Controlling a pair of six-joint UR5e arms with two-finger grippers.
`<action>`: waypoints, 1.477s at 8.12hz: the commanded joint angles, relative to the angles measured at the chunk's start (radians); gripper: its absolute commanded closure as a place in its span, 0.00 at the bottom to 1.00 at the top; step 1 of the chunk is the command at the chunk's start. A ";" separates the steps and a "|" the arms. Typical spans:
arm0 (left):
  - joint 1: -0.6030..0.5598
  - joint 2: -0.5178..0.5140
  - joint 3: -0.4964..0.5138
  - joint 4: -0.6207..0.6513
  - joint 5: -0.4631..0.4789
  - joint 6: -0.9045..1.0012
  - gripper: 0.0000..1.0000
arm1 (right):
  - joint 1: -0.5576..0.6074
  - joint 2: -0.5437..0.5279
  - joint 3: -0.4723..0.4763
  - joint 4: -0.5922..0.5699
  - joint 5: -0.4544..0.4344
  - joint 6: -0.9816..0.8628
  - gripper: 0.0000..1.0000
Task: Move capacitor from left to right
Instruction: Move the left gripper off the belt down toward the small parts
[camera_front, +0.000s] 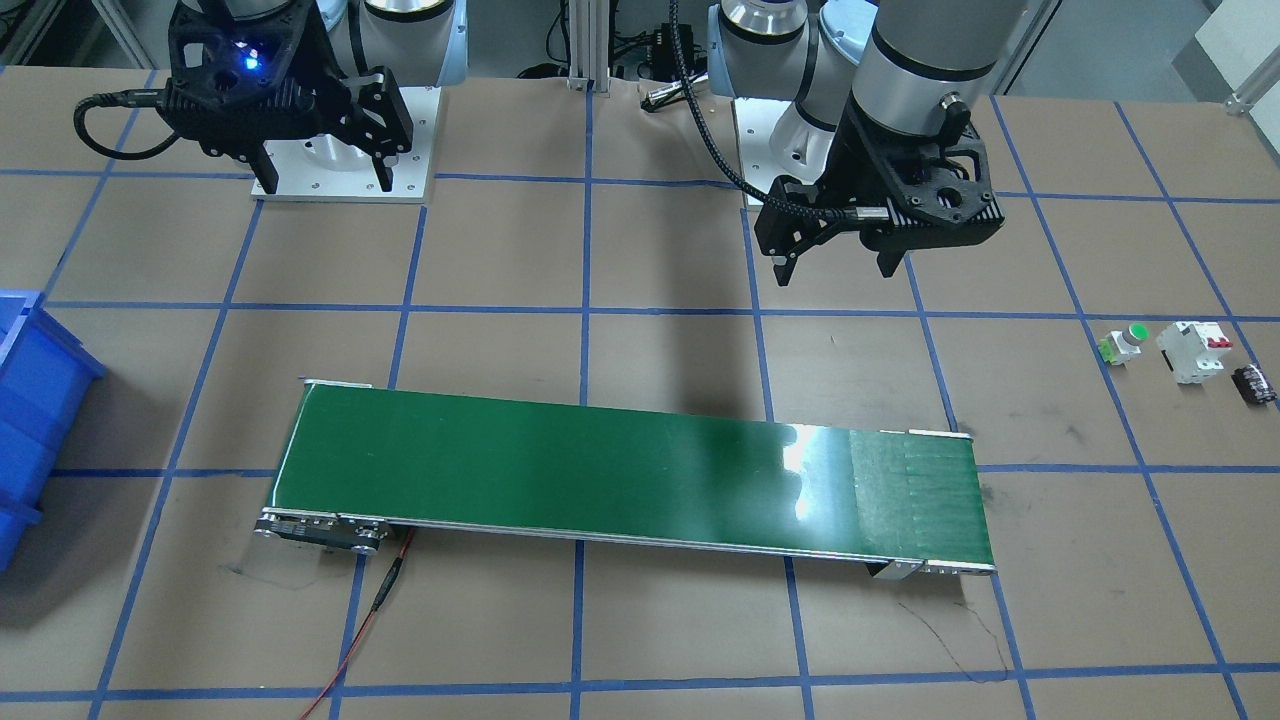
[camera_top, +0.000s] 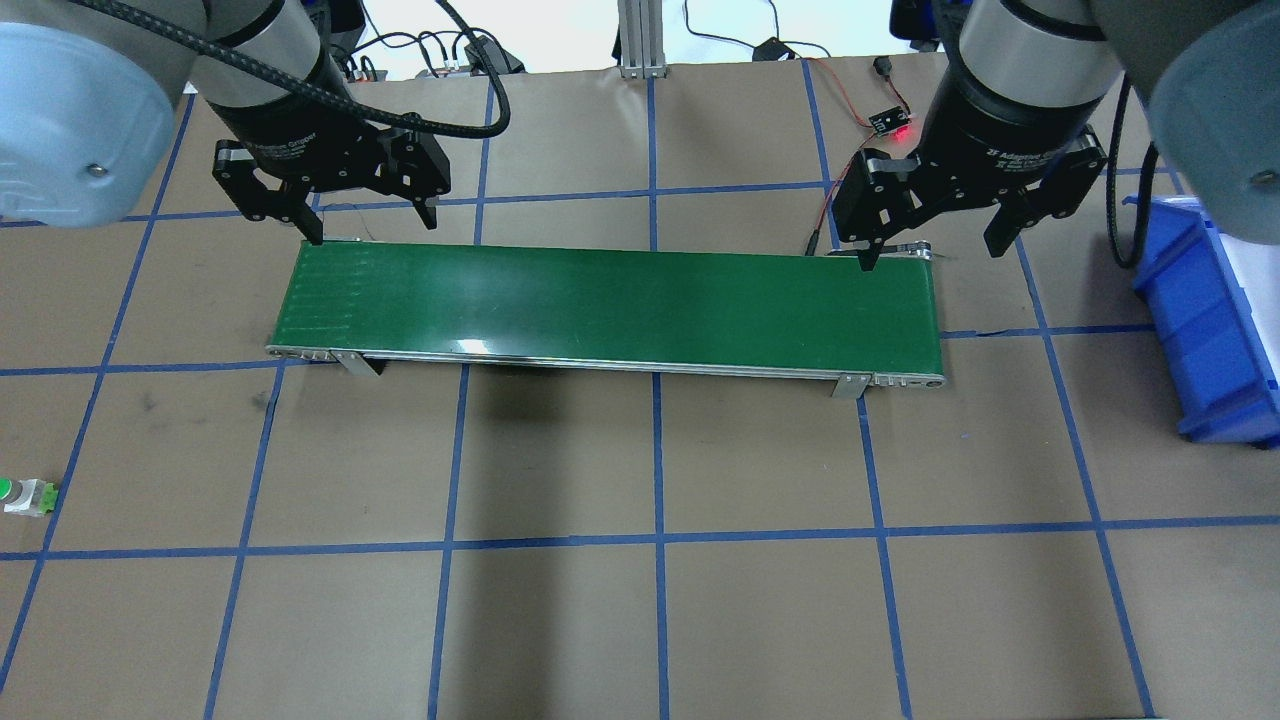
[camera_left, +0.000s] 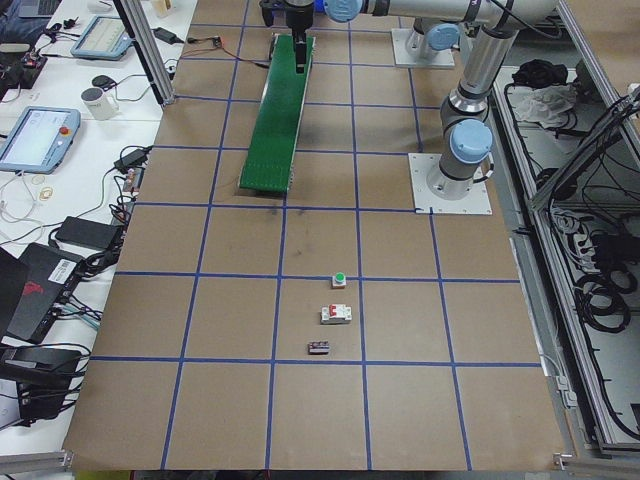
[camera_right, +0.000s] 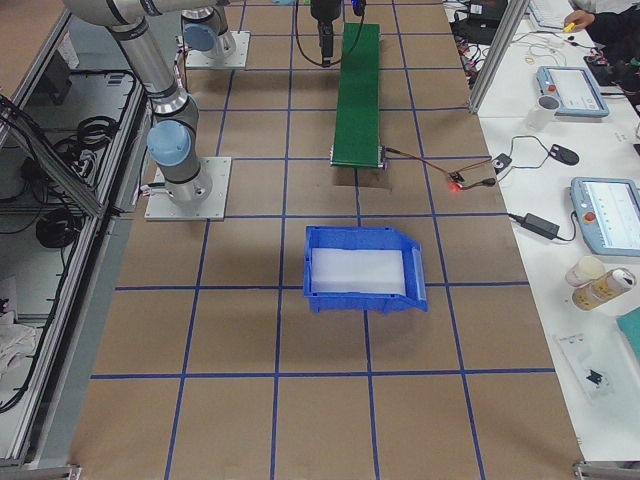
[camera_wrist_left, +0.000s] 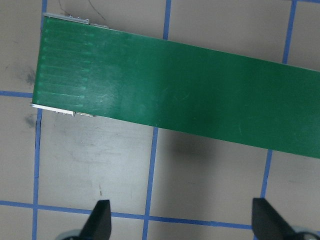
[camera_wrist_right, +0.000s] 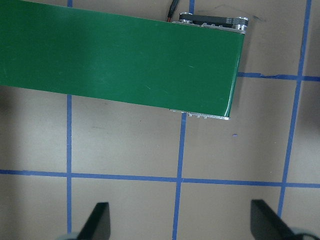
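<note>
Capacitor (camera_front: 1254, 385) is lying on its side on the brown table paper at the robot's far left. It is sitting just beside the white circuit breaker (camera_front: 1192, 351), with the green push button (camera_front: 1125, 343) next along.

Front view: the left gripper (camera_front: 838, 262) is hanging with jaws spread behind the conveyor belt (camera_front: 640, 470), well apart from the capacitor. The right gripper (camera_front: 325, 180) is likewise hanging open and empty.

Overhead view: the capacitor is falling outside the frame. Each gripper is hovering by one belt end, presumably so the belt can ferry the part toward the blue bin (camera_top: 1200, 320).

Left side view: the capacitor's long axis is running across the table, robot side to operator side. Which end is leading cannot be told.

Wrist views: both pairs of fingers (camera_wrist_left: 100, 222) are showing wide apart, with nothing between them.
</note>
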 joint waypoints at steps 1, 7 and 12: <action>0.001 -0.004 -0.001 0.001 -0.001 -0.004 0.00 | 0.000 0.000 0.000 0.003 0.000 -0.001 0.00; 0.269 -0.023 0.024 -0.007 0.067 0.319 0.00 | -0.002 0.000 0.002 0.001 -0.002 -0.027 0.00; 0.606 -0.055 0.023 0.001 0.170 0.571 0.00 | -0.002 0.000 0.002 -0.003 -0.002 -0.027 0.00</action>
